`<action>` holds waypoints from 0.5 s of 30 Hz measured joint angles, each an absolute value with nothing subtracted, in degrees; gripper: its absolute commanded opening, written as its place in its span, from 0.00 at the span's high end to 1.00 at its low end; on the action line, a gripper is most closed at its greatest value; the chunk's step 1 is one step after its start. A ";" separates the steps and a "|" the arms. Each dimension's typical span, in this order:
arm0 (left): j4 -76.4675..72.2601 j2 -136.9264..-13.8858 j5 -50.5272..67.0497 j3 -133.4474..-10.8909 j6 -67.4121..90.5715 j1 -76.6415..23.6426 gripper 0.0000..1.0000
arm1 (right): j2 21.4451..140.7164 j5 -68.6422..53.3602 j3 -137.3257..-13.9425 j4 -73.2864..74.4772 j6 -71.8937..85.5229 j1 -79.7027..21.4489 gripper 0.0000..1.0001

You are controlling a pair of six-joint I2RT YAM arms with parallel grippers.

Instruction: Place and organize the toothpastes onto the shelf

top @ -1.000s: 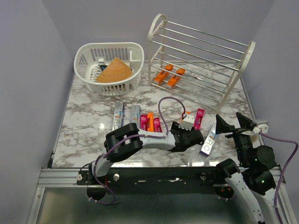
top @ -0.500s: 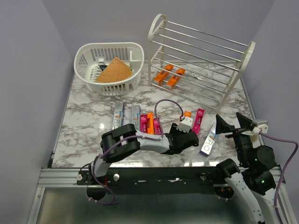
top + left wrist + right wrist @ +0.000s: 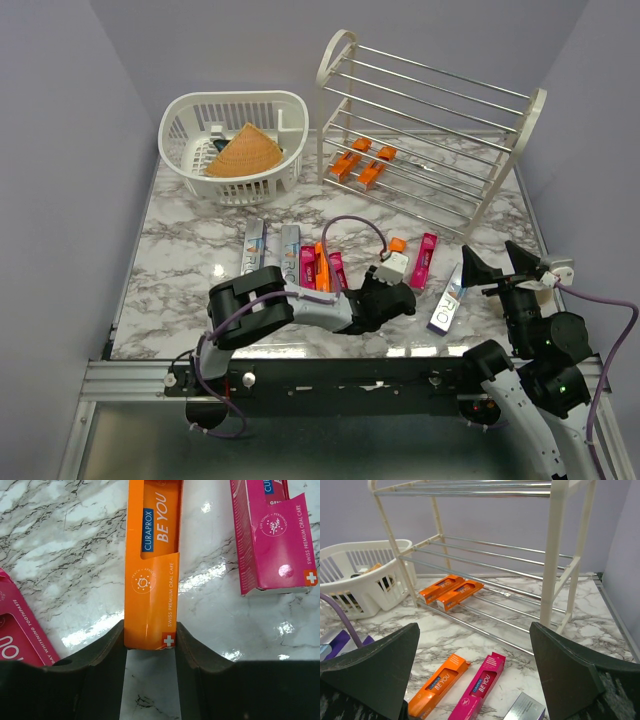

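My left gripper (image 3: 150, 632) is shut on the near end of an orange toothpaste carton (image 3: 152, 565), which lies flat on the marble; both fingers press its sides. From above, the gripper (image 3: 390, 285) covers most of that carton (image 3: 398, 243). A pink carton (image 3: 425, 258) and a silver one (image 3: 447, 300) lie to its right. Two silver cartons (image 3: 252, 250), two pink ones (image 3: 307, 265) and an orange one (image 3: 322, 260) lie to its left. Orange cartons (image 3: 345, 165) rest on the shelf's (image 3: 530, 110) lowest tier. My right gripper (image 3: 495, 265) is open and holds nothing.
A white slotted basket (image 3: 180, 115) with a tan woven cone (image 3: 245, 152) stands at the back left, beside the shelf. The left arm's purple cable (image 3: 345, 225) loops over the loose cartons. The table's right edge runs close by my right arm.
My left gripper has stayed nearly in place at the orange carton, and its jaws have narrowed onto the carton's near end. The right arm has not moved.
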State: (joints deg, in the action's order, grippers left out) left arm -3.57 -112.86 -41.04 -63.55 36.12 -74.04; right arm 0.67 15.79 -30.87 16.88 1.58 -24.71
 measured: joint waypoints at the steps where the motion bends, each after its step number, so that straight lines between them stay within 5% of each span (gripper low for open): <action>1: -4.23 -112.51 -40.84 -62.94 35.94 -74.02 0.59 | 0.67 15.79 -30.87 16.88 1.58 -24.71 0.00; 15: -10.04 -107.35 -35.14 -58.67 30.39 -69.58 0.63 | 0.67 15.79 -30.87 16.91 1.58 -24.71 0.00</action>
State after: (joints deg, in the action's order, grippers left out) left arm -10.04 -107.35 -35.14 -58.67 30.39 -69.58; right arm 0.67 15.79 -30.87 16.91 1.58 -24.71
